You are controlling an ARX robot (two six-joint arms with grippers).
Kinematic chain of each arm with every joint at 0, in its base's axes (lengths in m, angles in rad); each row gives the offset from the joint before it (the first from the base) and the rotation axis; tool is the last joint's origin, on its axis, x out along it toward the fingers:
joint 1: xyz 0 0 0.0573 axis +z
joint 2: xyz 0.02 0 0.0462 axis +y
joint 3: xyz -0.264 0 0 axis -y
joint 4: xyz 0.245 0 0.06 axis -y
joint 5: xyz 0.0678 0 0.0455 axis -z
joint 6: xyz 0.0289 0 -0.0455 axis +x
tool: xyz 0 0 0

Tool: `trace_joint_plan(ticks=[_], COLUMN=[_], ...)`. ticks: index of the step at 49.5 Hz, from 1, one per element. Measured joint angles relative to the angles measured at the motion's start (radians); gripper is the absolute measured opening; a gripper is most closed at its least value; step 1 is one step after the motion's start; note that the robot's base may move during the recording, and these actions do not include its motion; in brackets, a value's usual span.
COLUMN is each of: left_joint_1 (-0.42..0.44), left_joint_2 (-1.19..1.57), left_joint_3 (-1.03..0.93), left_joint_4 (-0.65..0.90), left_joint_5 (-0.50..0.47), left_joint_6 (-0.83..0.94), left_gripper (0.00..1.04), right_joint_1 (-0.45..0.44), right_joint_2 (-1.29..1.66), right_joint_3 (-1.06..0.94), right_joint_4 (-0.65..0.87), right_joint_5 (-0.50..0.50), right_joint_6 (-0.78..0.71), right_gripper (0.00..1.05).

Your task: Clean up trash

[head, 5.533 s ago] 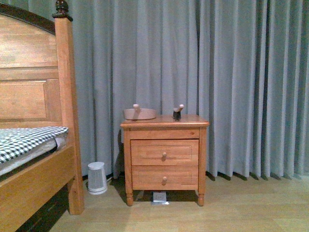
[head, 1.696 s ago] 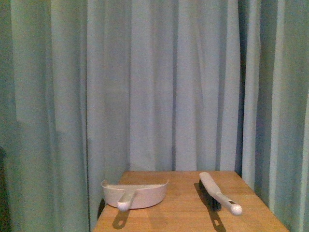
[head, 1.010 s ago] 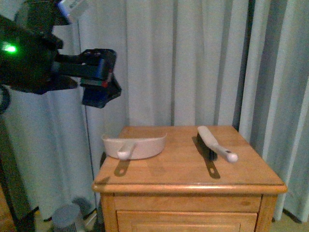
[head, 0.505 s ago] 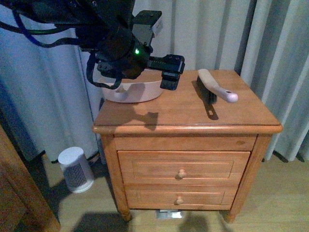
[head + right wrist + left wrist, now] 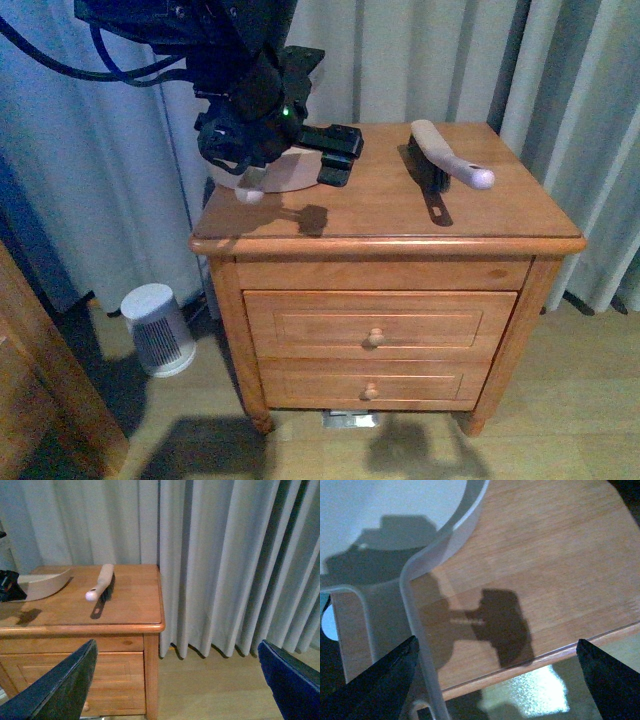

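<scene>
The left gripper (image 5: 338, 160), jaws spread wide, hung over the near rim of a pale dustpan (image 5: 292, 172) at the left rear of the wooden table (image 5: 400, 215); contact could not be judged. The dustpan's handle (image 5: 248, 192) pointed toward the table's front-left edge, its mouth facing the curtain (image 5: 430, 50). A brush (image 5: 440, 158) lay well apart to the right, long axis running back to front, rounded end toward the front-right. Bare wood showed between them and along the front edge. The right gripper (image 5: 177, 687), also wide open, hung well clear of the table.
</scene>
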Motion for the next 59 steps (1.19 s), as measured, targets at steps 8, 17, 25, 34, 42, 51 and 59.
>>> trace_joint_plan(ticks=[8, 17, 25, 34, 42, 51, 59], left_joint_1=[0.009, 0.006, 0.006, 0.013, 0.028, 0.063, 0.076], left_joint_2=[0.012, 0.012, 0.012, 0.013, 0.021, 0.052, 0.055], left_joint_3=[0.029, 0.029, 0.040, 0.057, 0.066, 0.109, 0.099], left_joint_4=[-0.002, 0.001, -0.004, -0.006, -0.015, -0.039, -0.036], left_joint_5=[-0.004, 0.002, -0.019, -0.047, -0.082, -0.117, -0.116], left_joint_6=[0.002, 0.002, 0.010, 0.018, 0.031, 0.034, 0.032], left_gripper=[0.97, 0.97, 0.97, 0.97, 0.97, 0.97, 0.97], right_joint_1=[0.000, 0.000, 0.000, 0.000, 0.000, 0.000, 0.000], right_joint_2=[0.000, 0.000, 0.000, 0.000, 0.000, 0.000, 0.000], right_joint_3=[0.000, 0.000, 0.000, 0.000, 0.000, 0.000, 0.000], right_joint_4=[0.000, 0.000, 0.000, 0.000, 0.000, 0.000, 0.000], right_joint_5=[0.000, 0.000, 0.000, 0.000, 0.000, 0.000, 0.000], right_joint_6=[0.000, 0.000, 0.000, 0.000, 0.000, 0.000, 0.000], right_gripper=[0.97, 0.97, 0.97, 0.97, 0.97, 0.97, 0.97])
